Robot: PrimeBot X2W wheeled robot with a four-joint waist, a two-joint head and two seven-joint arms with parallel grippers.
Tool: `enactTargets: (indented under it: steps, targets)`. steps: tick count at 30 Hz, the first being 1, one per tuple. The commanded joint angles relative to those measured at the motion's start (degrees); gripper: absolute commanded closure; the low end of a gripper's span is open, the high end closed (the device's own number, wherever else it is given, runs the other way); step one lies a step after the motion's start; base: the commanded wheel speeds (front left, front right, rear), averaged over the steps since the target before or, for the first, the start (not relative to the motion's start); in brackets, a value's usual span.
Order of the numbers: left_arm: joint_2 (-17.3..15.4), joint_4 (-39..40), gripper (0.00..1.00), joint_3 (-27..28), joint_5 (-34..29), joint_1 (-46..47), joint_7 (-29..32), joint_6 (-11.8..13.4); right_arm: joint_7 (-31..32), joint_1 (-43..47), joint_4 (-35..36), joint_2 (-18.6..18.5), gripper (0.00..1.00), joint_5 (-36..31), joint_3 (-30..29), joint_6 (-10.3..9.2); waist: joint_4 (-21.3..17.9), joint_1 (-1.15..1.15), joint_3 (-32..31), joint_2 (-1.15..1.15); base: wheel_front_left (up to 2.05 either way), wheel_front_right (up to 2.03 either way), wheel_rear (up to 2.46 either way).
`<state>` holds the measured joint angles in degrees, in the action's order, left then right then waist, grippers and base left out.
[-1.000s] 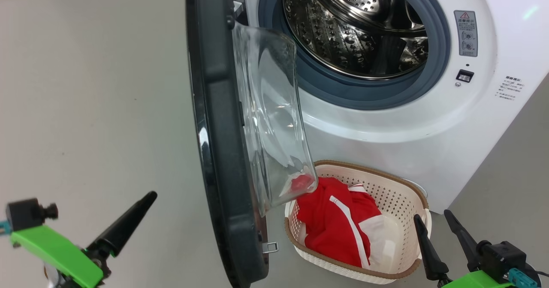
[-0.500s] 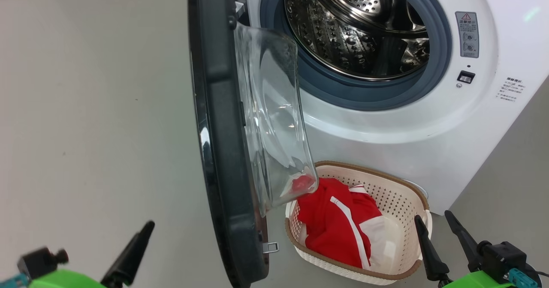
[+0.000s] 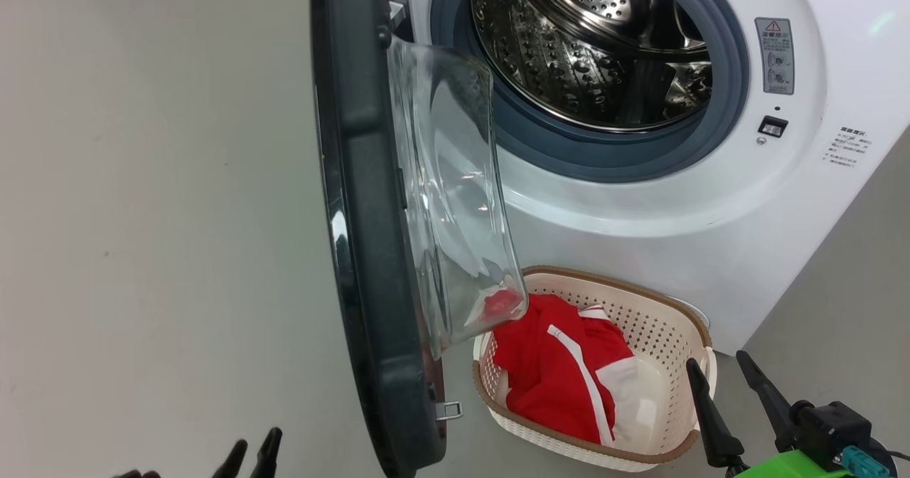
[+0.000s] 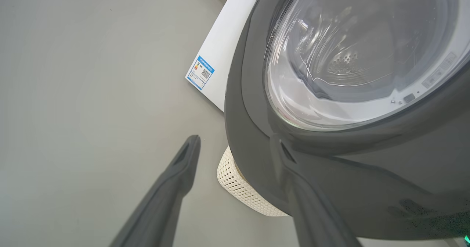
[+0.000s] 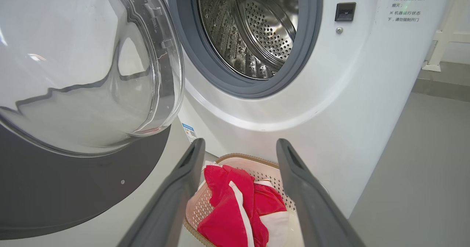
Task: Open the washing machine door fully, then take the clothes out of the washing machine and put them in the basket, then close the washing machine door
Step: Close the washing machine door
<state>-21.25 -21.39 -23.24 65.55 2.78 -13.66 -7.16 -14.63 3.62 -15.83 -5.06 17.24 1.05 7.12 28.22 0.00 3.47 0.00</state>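
The washing machine stands with its steel drum bare. The washing machine door hangs open, edge-on to the head view, its glass bowl facing the drum. The red and white clothes lie in the cream basket on the floor below the opening. My right gripper is open beside the basket's near right end, and in its wrist view the clothes show between its fingers. My left gripper is open, pointing at the door's black outer rim.
Grey floor spreads left of the door. A blue label marks the machine's lower corner. The latch socket and a warning sticker sit right of the opening. More grey floor lies right of the machine.
My left gripper has dropped down the head view to the bottom edge, so just its fingertips remain there. The door, basket, clothes and right gripper have stayed put.
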Motion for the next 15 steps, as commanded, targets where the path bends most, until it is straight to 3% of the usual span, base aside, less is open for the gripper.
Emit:
enactTargets:
  steps: [1, 5, 12, 15]
  targets:
    - [-1.6, -0.3, 0.00, 1.8, -2.8, 3.7, -1.2, -0.3, -0.4, -0.8, 1.1, -0.7, 0.00, 0.1, 1.5, 0.36, 0.0, 0.00, 0.1, 0.00, 0.00, 0.00, 0.00]
    - [0.9, -0.5, 0.00, 8.4, -15.0, 4.2, -1.3, -0.3, -0.4, -0.7, 1.2, -0.8, 0.00, 0.0, 1.2, 0.36, 0.2, 0.00, 0.1, 0.00, 0.00, 0.00, 0.00]
    - [10.4, 4.5, 0.00, 20.4, -37.4, 0.4, -1.3, -0.3, -0.4, -0.6, 1.3, -0.6, 0.00, 0.0, 1.1, 0.36, 0.0, 0.00, -0.2, 0.00, 0.00, 0.00, 0.00]
    - [12.5, 6.1, 0.00, 22.6, -41.4, -0.5, -1.3, -0.3, -0.4, -0.7, 1.3, -0.6, 0.00, 0.0, 1.1, 0.36, -0.1, 0.00, -0.2, 0.00, 0.00, 0.00, 0.00]
